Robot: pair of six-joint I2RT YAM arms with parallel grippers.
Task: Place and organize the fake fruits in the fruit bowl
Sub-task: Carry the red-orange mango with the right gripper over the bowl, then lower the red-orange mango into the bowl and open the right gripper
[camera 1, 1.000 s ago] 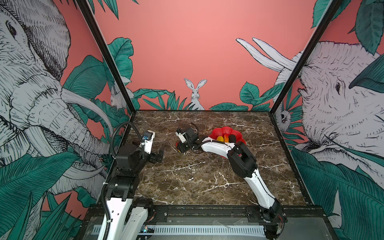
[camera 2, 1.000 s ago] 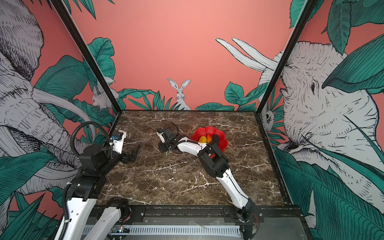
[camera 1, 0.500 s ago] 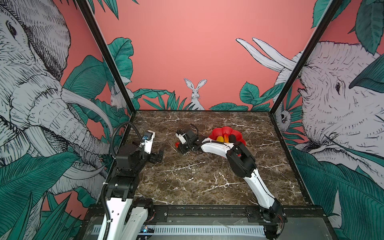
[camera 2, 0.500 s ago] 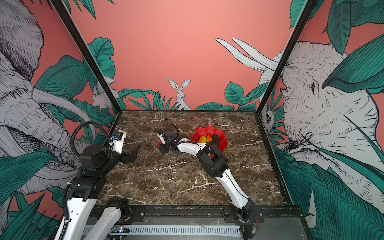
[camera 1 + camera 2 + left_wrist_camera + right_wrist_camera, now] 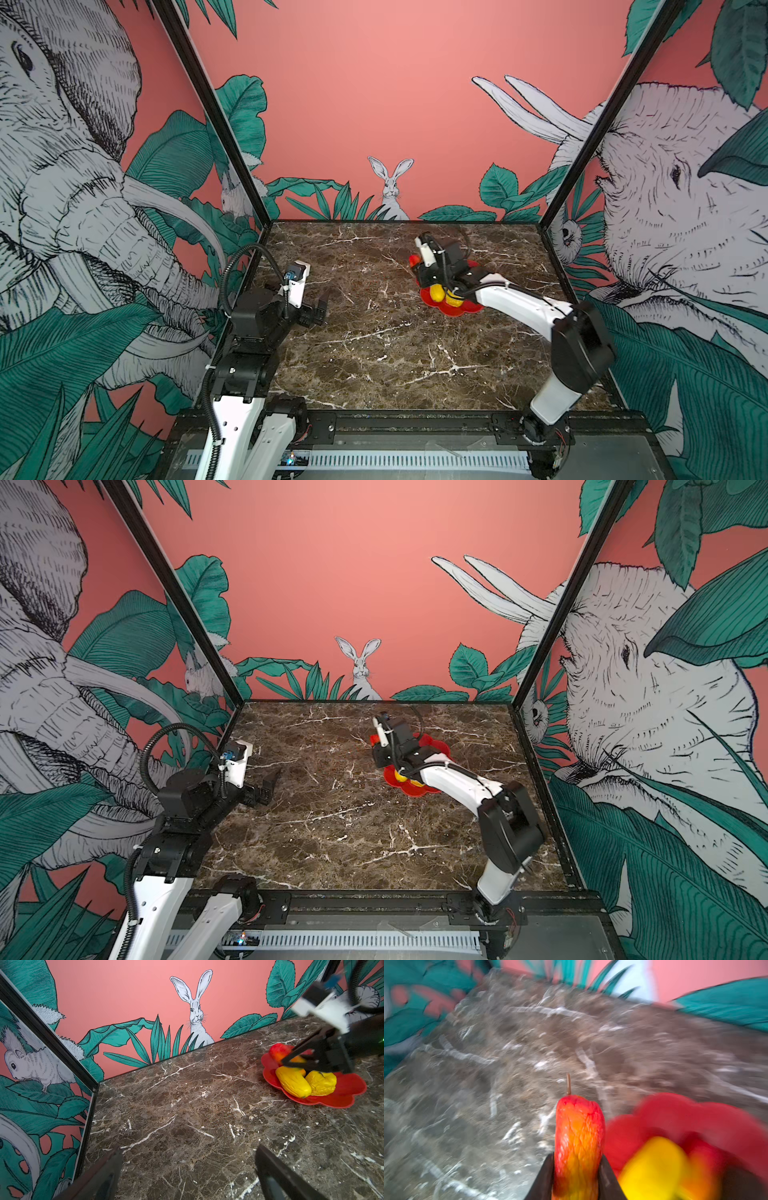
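Left gripper (image 5: 189, 1149): well to the left of the fruit bowl and low over the surface. Its black fingers are spread, released, with nothing between them.
Surface (image 5: 187, 1105): dark brown marble-look slab with white veins, hard and polished. It lies bare to the left of the bowl.
Right gripper (image 5: 577, 1158): at the bowl's left rim, fingers clenched on the slim red-to-orange plastic fruit (image 5: 578, 1136). They grasp its lower body, with the stem end pointing away from the wrist.
Held fruit: tapered and narrow, with wrinkled waxy skin and a thin brown stem. It looks light and likely slippery.
Fruit bowl (image 5: 342, 1103): shallow glossy red dish, flower-shaped, with a scalloped petal rim.
In the bowl: a long yellow oval fruit (image 5: 293, 1082) and a round yellow apple-like fruit (image 5: 321, 1082), touching side by side, both with creased skins. A black oval partly shows.
Doing the step well: carry the fruit over bare red floor beside the yellow pair. Lower it until it lies flat, then let go. The shallow, slick dish invites rolling, so avoid nudging the neighbours.
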